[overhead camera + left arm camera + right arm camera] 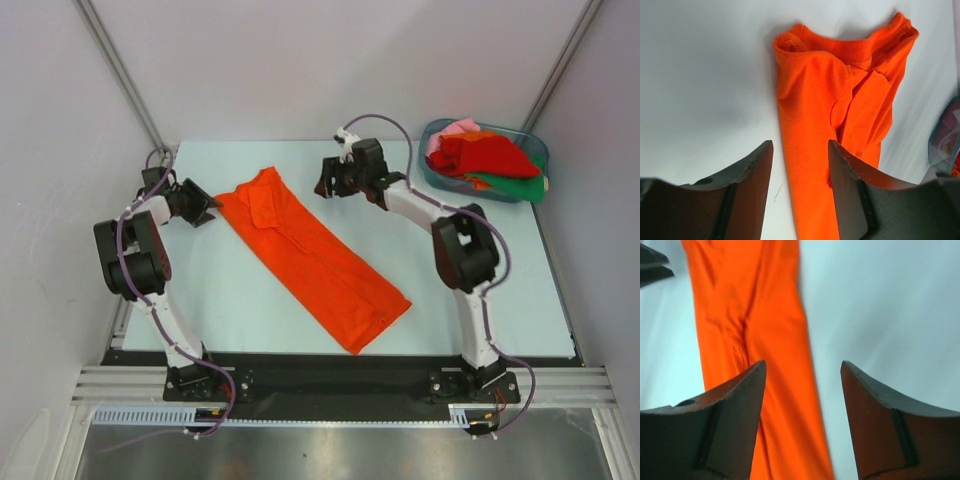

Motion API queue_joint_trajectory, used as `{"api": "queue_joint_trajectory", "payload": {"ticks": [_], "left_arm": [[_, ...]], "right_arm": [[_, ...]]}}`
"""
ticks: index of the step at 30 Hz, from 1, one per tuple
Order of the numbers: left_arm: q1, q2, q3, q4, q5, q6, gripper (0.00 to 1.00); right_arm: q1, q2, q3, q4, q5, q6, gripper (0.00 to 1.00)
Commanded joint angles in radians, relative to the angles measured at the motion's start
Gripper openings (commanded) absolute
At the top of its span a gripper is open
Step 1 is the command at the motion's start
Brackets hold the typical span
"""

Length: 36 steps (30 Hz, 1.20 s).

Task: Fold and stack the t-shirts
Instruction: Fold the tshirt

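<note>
Orange t-shirt (310,255) lies flat on the table (240,300), folded lengthwise into a long narrow strip. It runs on a slant from the far left, where its collar (262,192) is, to the near right, where its hem ends close to the table's near edge. In the left wrist view the collar end shows a ribbed neckband and a sleeve tucked in over the body, with a few soft creases.

The left gripper (203,210) hangs just left of the collar end, its jaws partly apart with nothing between them. From its own camera the two dark fingers (752,175) frame bare table and the edge of the strip below; neither pinches the cloth.

The right gripper (328,183) is over the table to the right of the collar end, apart from the shirt in the top view. Its jaws stand wide and hold nothing. In its own view the strip passes beneath one finger (735,405) while the other is over bare table.

At the far right corner sits a bluish plastic tub (527,138), well apart from the strip and heaped with more shirts: a red t-shirt (485,155) on top, a green t-shirt (518,186) spilling over the near rim, and a pink t-shirt (455,128) at the far side
</note>
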<state>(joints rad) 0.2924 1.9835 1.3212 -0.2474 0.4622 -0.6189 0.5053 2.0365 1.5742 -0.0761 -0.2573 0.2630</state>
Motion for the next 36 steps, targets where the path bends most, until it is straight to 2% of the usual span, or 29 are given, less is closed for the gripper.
{"api": "queue_joint_trajectory", "payload": {"ticks": [1,5,7,16,24,29,36], "left_arm": [[0.008,0.021,0.024,0.039,0.050,0.025,0.54],[0.010,0.035,0.032,0.050,0.062,0.011,0.54],[0.010,0.035,0.035,0.049,0.047,0.013,0.56],[0.013,0.095,0.079,0.046,0.018,0.008,0.60],[0.014,0.173,0.173,0.023,-0.008,0.008,0.60],[0.016,0.225,0.228,-0.006,-0.002,0.015,0.56],[0.016,0.238,0.233,0.008,0.007,0.005,0.52]], "right_arm": [[0.002,0.190,0.286,0.107,-0.179,-0.042,0.66],[0.009,0.454,0.550,0.093,-0.223,0.001,0.67],[0.013,0.510,0.639,0.087,-0.226,0.042,0.67],[0.030,0.692,0.754,0.108,-0.227,0.107,0.66],[0.013,0.804,0.915,0.036,-0.261,0.237,0.53],[0.013,0.814,0.899,0.064,-0.284,0.298,0.40],[0.007,0.838,0.906,0.096,-0.318,0.335,0.36]]}}
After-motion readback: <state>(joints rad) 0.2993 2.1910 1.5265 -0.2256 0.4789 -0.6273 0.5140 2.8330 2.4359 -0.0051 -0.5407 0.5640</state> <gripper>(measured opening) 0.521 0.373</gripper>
